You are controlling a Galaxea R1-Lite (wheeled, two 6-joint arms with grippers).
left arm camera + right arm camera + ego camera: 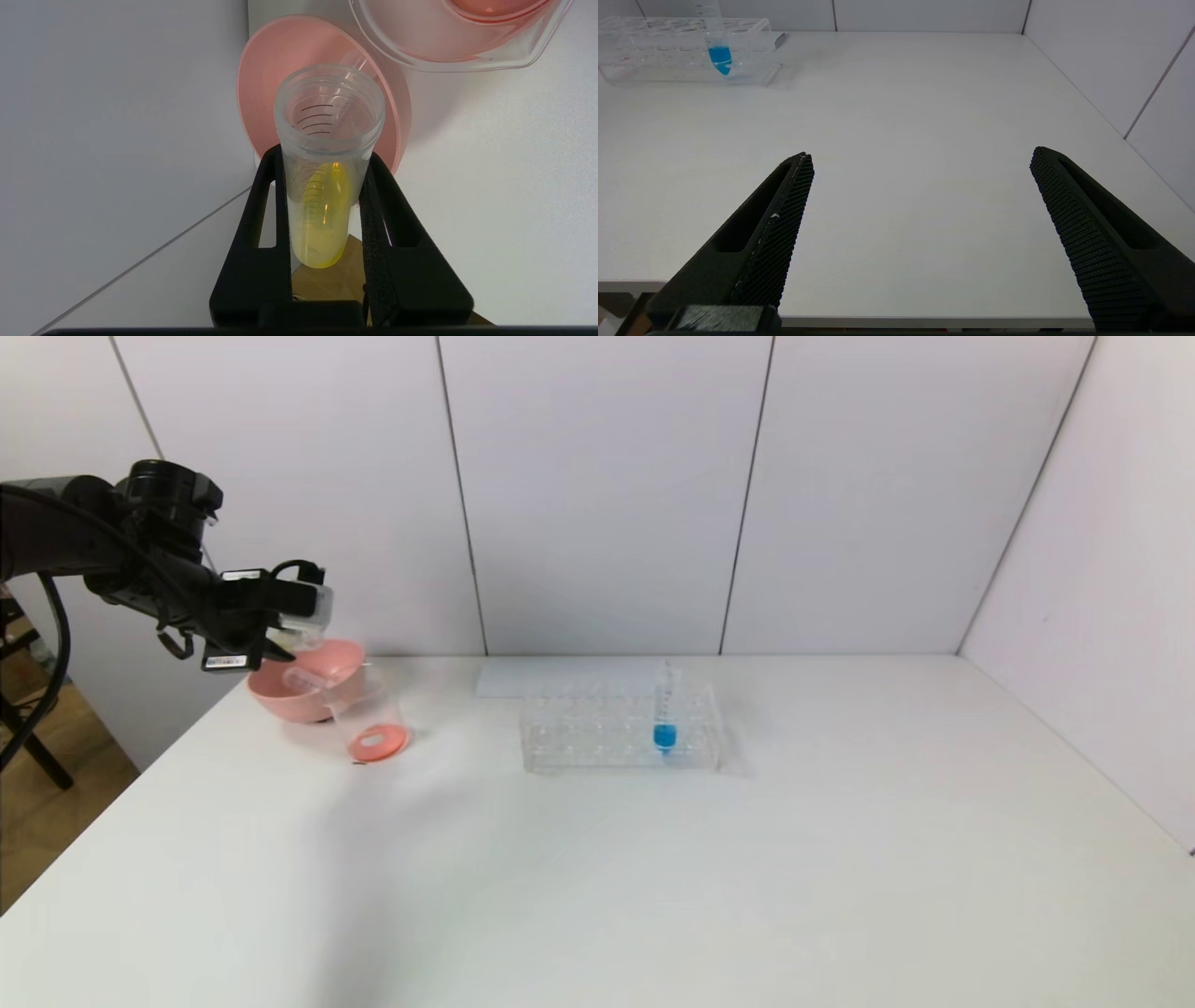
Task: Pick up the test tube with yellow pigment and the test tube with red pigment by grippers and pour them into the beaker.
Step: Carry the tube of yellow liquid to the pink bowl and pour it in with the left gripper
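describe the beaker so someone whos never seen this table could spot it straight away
Start at the far left corner of the white table, where the pink bowl sits. The beaker stands right in front of it, on the side toward the clear tube rack. Unlike the opaque bowl, it is see-through, with a pouring lip and a thin orange-red layer of liquid at its bottom.

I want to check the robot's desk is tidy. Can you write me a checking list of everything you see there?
Surface: white table, no spills seen.
Job's things: yellow test tube held tilted near the beaker, which holds red-orange liquid. An emptied tube lies in the pink bowl.
Clutter: clear rack with one blue tube.
Grippers: left gripper clamped on the yellow tube; right gripper open, over the table's near edge.
Cables: black cable beside the left arm.
Surroundings: white panel walls.
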